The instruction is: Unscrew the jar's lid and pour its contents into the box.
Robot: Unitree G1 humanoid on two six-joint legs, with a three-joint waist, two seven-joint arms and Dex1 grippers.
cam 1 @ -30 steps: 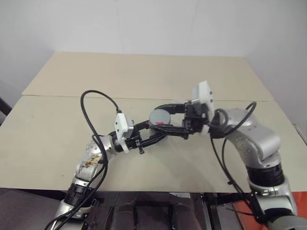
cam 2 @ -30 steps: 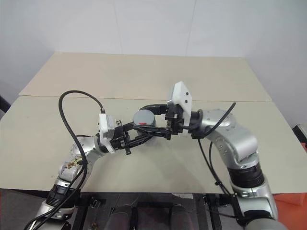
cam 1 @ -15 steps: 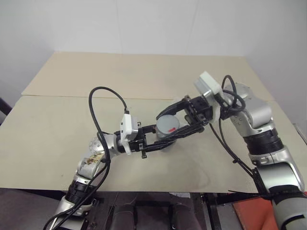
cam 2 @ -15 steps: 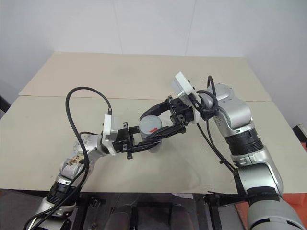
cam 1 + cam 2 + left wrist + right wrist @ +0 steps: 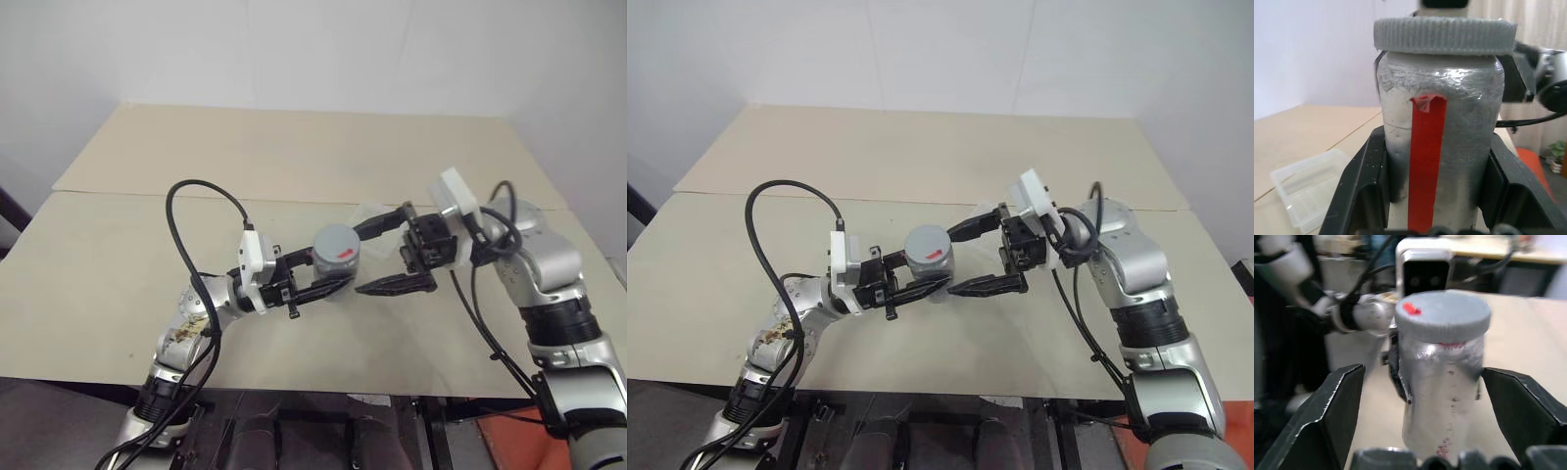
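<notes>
The jar [image 5: 336,257] stands straight up above the middle of the worktop [image 5: 294,157], lid [image 5: 1444,34] on top. The left tool [image 5: 328,286] is clamped on it. The right tool [image 5: 377,257] is spread wide around it, not touching. The left wrist view shows its red stripe [image 5: 1425,161] and the box [image 5: 1305,188].

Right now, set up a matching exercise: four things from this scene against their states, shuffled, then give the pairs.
Things:
1. jar
2. lid
3. box
4. right gripper

States:
A. lying on the table
B. open, fingers apart on either side of the jar
C. clamped upright in the left gripper
D. seated on the jar's top

Pairs: 1-C, 2-D, 3-A, 4-B
</notes>
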